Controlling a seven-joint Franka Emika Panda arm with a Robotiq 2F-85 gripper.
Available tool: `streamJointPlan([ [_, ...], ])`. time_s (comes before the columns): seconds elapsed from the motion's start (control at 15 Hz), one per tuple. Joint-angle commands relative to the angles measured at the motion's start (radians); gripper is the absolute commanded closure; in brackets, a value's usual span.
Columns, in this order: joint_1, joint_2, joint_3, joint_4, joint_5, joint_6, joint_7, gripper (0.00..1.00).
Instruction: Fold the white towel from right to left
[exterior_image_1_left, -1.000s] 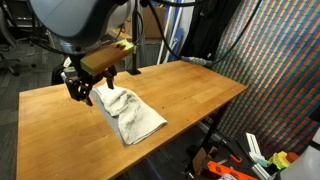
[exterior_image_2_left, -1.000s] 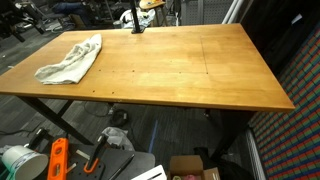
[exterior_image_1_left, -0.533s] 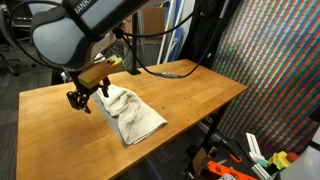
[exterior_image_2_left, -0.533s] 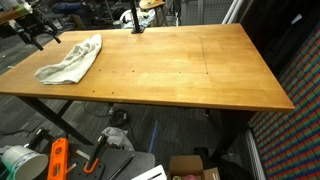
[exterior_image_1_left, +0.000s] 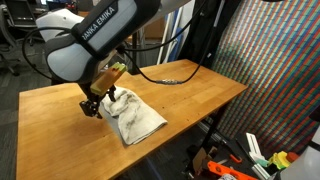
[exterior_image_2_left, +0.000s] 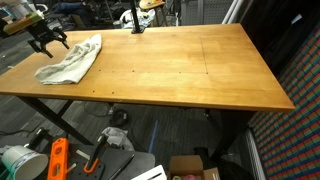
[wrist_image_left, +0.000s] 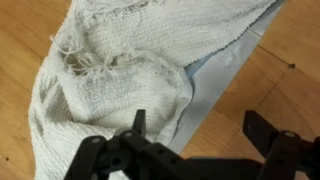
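- Claw (wrist_image_left: 194, 122): jaws spread wide, nothing between them. In the wrist view it comes in at 6 o'clock, with one finger over cloth and the other over bare wood.
- White towel (wrist_image_left: 105, 70): directly under the claw, filling the wrist view from 8 to 1 o'clock. It is rumpled, with frayed threads at 10 o'clock and a greyish hem running out toward 2 o'clock.
- Change: within the last second the claw (exterior_image_1_left: 92, 105) has dropped from above the table to the 10 o'clock end of the towel (exterior_image_1_left: 130, 115). In an exterior view the claw (exterior_image_2_left: 47, 40) has entered from 10 o'clock and now hangs just beside the towel (exterior_image_2_left: 70, 60). The towel has not shifted.
- Reading of the change: the approach looks nearly finished; no grasp is made and the fold is not begun.
- Table (exterior_image_2_left: 180, 70): wooden; the towel lies toward its 10 o'clock corner.
- Hidden or unclear: whether a fingertip already touches the cloth cannot be told. The arm covers the towel's far end in an exterior view. The bunching hides which edge counts as the right one. The pale strip under the hem may be a second layer.
- Patterned screen (exterior_image_1_left: 275, 60): far background, 3 o'clock.
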Motion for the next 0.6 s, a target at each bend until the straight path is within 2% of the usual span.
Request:
streamJointPlan([
  [0.0, 0.018, -0.030, -0.022, -0.041, -0.056, 0.013, -0.025, 0.00],
  [0.27, 0.005, -0.035, -0.026, -0.075, -0.103, 0.030, -0.060, 0.00],
  [0.33, 0.001, -0.034, -0.027, -0.083, -0.104, 0.041, -0.066, 0.22],
  [0.47, -0.002, -0.034, -0.029, -0.092, -0.110, 0.050, -0.081, 0.32],
  [0.53, -0.003, -0.034, -0.029, -0.097, -0.112, 0.058, -0.086, 0.42],
])
